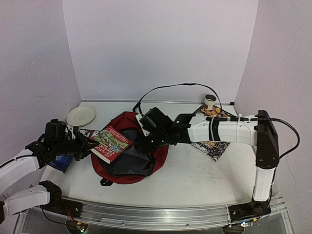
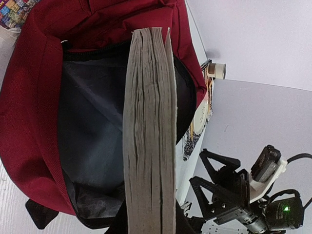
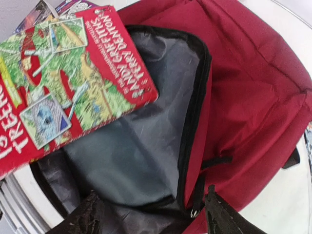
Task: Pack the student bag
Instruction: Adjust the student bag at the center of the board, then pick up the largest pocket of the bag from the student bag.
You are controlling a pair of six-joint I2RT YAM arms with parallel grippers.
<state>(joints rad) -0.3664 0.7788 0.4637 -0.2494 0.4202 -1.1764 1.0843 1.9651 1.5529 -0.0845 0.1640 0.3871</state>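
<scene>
At frame centre the student bag (image 1: pixel 127 122) lay open, its zipper (image 3: pixel 195 97) straddled by the wide-spread right gripper (image 3: pixel 153 207). The book (image 1: pixel 110 143), clamped by the left gripper (image 1: pixel 82 146), was best angled down past that zipper.

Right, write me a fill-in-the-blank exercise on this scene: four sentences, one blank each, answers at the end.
1. The left gripper holds the book over the student bag, whose main zip is ____.
2. The bag's inner lining is ____.
3. The author names on the cover read Andy Griffiths and Terry ____.
4. In the top view, the small cup stands at the back ____ of the table.
Missing words: open; grey; Denton; right.
</scene>
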